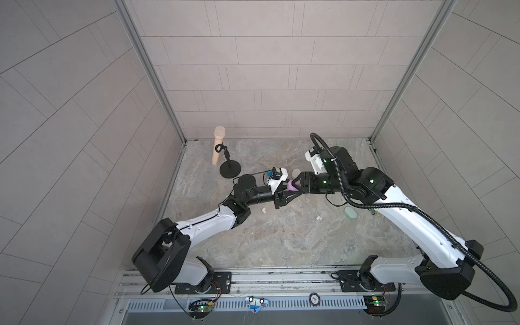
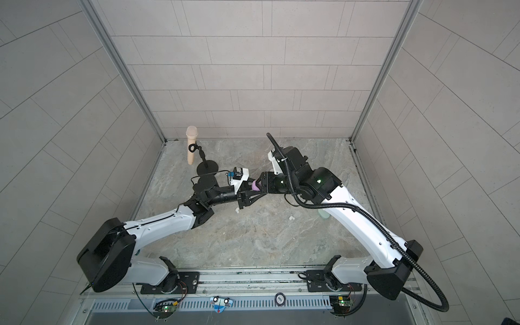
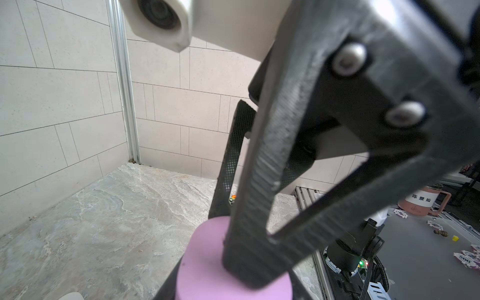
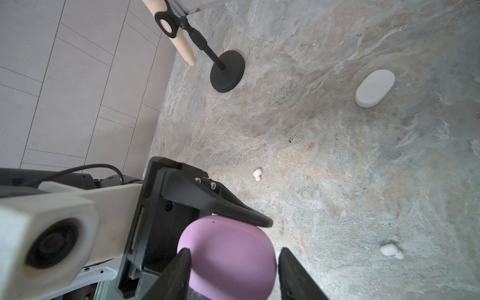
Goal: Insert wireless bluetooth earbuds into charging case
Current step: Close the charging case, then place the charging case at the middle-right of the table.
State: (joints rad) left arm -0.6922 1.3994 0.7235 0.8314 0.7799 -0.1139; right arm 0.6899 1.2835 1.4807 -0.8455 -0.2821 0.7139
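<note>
A lilac charging case [image 1: 291, 186] [image 2: 255, 185] hangs in mid-air over the middle of the table. My left gripper [image 1: 292, 189] [image 3: 231, 285] is shut on it. My right gripper [image 1: 296, 184] [image 4: 233, 255] faces it from the other side, open, with its fingers straddling the case [image 4: 228, 249]. One finger touches it and a thin gap shows at the other. Two white earbuds [image 1: 263, 210] [image 1: 318, 218] lie loose on the table below; the right wrist view shows them too [image 4: 257, 174] [image 4: 391, 250]. No lilac or mint earbuds show.
A white case [image 4: 375, 88] [image 1: 296, 172] lies shut behind the grippers. A mint case [image 1: 351, 212] lies under my right arm. A beige microphone [image 1: 218, 145] on a black stand [image 1: 230, 169] is at the back left. Tiled walls close three sides.
</note>
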